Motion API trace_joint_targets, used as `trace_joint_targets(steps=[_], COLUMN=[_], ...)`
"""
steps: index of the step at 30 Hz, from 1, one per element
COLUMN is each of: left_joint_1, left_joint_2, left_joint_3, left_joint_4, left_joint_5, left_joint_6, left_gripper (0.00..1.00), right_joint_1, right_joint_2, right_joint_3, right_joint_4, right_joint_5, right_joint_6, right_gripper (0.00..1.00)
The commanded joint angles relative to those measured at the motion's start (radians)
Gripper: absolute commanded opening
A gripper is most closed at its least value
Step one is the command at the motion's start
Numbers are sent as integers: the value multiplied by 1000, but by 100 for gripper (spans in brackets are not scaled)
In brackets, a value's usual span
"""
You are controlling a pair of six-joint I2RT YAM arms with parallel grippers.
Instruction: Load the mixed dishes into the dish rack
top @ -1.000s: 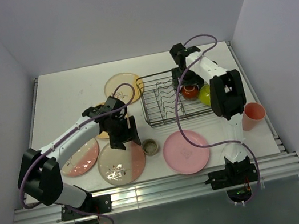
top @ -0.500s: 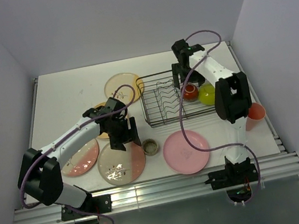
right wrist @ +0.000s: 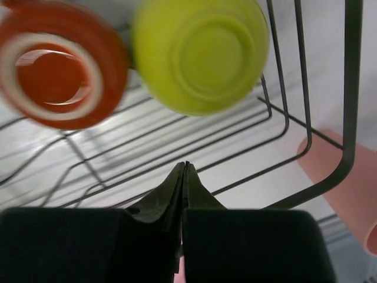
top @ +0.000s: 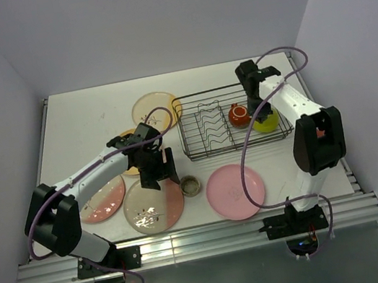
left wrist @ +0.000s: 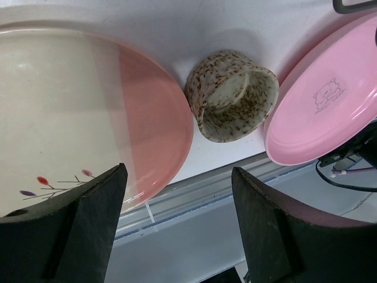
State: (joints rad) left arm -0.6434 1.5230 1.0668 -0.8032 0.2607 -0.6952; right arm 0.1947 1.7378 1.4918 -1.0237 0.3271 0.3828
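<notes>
Currently red mug (top: 238,114) and lime-yellow bowl (top: 267,122) sit in the dish rack (top: 205,128), right end; right tool (right wrist: 184,167) pinched together above them. Left tool (left wrist: 178,171) spread apart over speckled cup (left wrist: 232,96) just before the rack.

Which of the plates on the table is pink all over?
The plain pink plate in front of the dish rack, right of the small cup. The others are yellow-orange or half cream.

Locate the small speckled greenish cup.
In the top view, the speckled greenish cup sits near the front, between the cream-and-pink plate and the plain pink plate.
</notes>
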Motion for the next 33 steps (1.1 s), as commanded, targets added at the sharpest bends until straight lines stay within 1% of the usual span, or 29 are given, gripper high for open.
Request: trace_joint_targets(steps=[1,4,11,17,23,29,31,33], left_joint_1=[-4,-4,-6,-6,-6,-4,-4,-4], left_joint_2=[5,8,-7,-26,-49,-63,-61,-60], left_joint_3=[2,2,1,-14,-25,-31,-31,-34], left_joint_4=[25,27,10,-2,-14,-30,-31,-30], left_joint_5=[8,9,0,-8,-15,-21,-20,-20], left_joint_6=[16,16,17,5,-6,-13,-13,-13], left_gripper=[78,78,78,78,78,78,78,78], right_joint_1=[-38,-51,-80,-92,-109,-106,-109,-106], right_joint_2=[-34,-34,61,152,232,287,290,275], right_joint_3=[-65,-97,-131,-51,106,218,231,208], right_joint_4=[17,45,105,108,93,82,74,82], right_joint_5=[29,41,75,76,67,32,26,18], right_joint_6=[13,11,1,-8,-24,-30,-27,-24], right_gripper=[0,0,0,0,0,0,0,0])
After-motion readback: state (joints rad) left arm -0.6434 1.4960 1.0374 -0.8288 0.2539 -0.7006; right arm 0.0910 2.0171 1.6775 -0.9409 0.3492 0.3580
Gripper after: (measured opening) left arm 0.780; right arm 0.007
